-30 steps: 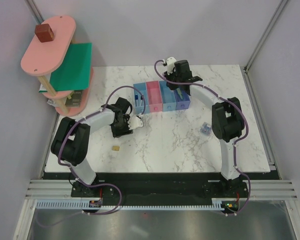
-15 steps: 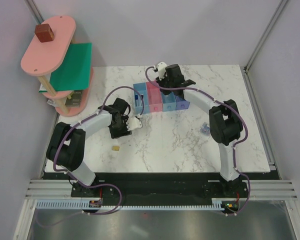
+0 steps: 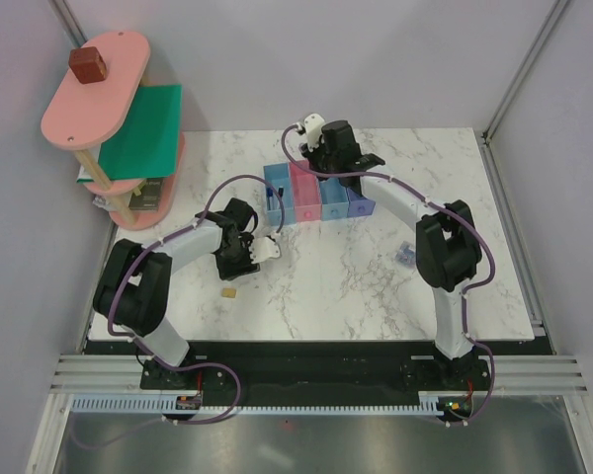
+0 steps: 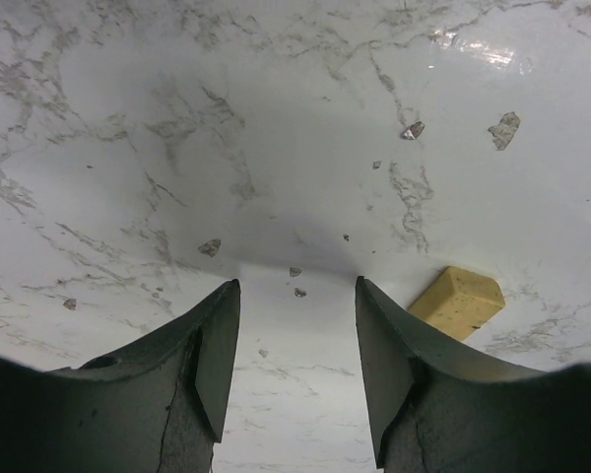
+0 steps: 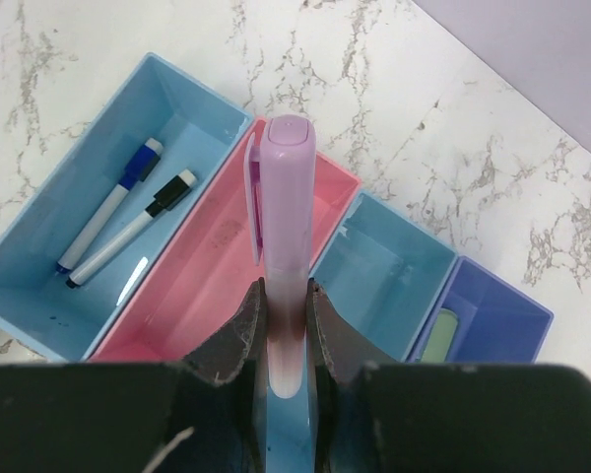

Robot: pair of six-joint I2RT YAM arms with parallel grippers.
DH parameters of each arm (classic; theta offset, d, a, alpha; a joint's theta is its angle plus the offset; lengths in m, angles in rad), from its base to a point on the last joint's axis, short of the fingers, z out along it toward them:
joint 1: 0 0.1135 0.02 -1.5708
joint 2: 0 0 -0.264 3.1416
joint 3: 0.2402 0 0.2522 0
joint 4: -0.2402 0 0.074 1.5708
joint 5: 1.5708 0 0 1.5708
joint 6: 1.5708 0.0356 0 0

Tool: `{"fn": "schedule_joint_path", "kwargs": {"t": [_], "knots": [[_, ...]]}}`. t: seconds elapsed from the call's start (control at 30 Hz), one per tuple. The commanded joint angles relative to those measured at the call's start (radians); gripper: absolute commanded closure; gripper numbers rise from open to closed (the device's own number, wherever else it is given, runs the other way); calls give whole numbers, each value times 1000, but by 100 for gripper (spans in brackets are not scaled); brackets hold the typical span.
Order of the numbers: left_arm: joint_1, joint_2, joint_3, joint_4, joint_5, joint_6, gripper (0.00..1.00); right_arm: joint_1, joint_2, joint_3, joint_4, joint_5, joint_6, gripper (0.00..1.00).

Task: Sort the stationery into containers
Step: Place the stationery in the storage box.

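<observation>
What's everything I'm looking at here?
Bins: four, blue, pink, light blue, purple; far side of table.
Markers: two, white with dark caps; in blue bin.
Mint-green piece: one; in purple bin.
Lilac bar: one; held above pink bin.
Tan block: one; table, near-left.
Purple-blue bundle: one; table, right.
Tiered shelf: one, pink and green; far left.
Brown cube: one; on shelf top.
Left gripper: open, above table.
Right gripper: shut on the bar.
</observation>
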Motion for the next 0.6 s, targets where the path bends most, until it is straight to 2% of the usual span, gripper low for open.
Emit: {"fn": "schedule_joint_path", "kwargs": {"t": [0.0,0.57], "knots": [[-1,19,-2,4,15,-15,43,24,-17,13,46,-10,22,90],[-1,-15,-9,-100,32,23,41,31,74,-22,90,-14,39,90]]}}
